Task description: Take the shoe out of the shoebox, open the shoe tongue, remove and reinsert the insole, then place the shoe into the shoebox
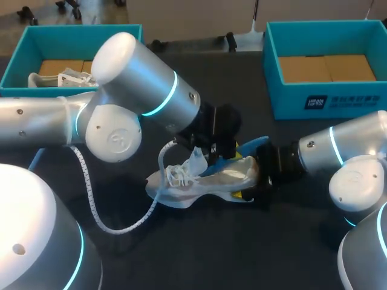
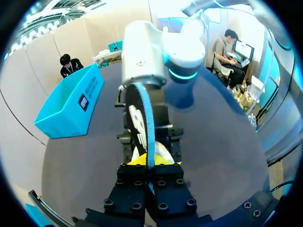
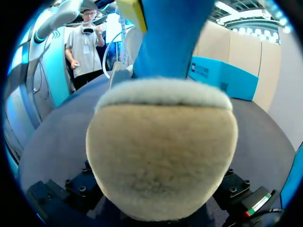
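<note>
A white and beige shoe (image 1: 202, 178) stands on its sole in the middle of the dark table. My right gripper (image 1: 257, 176) is shut on its heel (image 3: 161, 151), which sits between its fingers and hides their tips in the right wrist view. A blue insole (image 1: 251, 145) sticks up out of the shoe's opening. My left gripper (image 1: 225, 154) is shut on the insole's edge. In the left wrist view the insole (image 2: 147, 118) stands edge-on between the closed yellow tips (image 2: 150, 163), with my right arm (image 2: 161, 47) straight ahead.
One teal shoebox (image 1: 18, 57) at the back left holds another white shoe (image 1: 60, 78). A second teal shoebox (image 1: 269, 66) stands at the back right with only cardboard (image 1: 326, 67) inside. A white cable (image 1: 91, 193) loops over the table left of the shoe.
</note>
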Robot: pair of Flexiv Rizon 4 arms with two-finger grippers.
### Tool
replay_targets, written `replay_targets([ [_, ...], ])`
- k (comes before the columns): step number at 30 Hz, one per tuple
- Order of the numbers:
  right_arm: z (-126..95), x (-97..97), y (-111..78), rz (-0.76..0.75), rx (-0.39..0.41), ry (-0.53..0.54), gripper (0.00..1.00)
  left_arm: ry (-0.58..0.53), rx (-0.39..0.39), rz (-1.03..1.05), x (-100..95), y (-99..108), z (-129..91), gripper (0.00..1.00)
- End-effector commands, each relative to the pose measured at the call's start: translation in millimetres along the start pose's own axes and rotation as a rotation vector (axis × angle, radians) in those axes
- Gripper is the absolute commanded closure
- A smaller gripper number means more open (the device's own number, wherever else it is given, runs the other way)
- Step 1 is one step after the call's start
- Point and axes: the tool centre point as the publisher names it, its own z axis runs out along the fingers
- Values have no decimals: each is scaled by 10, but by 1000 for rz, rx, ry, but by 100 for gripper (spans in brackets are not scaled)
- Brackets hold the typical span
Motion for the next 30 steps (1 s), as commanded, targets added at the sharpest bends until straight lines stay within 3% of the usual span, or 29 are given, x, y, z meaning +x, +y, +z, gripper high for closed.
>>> replay_targets([
  [1,22,8,-1,0,7,-2,100,48,-2,-6,-30,-133,-228,100],
  [7,22,8,-1,0,7,-2,100,109,48,-21,-1,-352,-473,100],
  [19,22,8,-1,0,7,-2,100,120,156,-56,-39,-864,-829,100],
  [30,22,8,-1,0,7,-2,100,155,333,-110,-153,-1279,-1203,100],
])
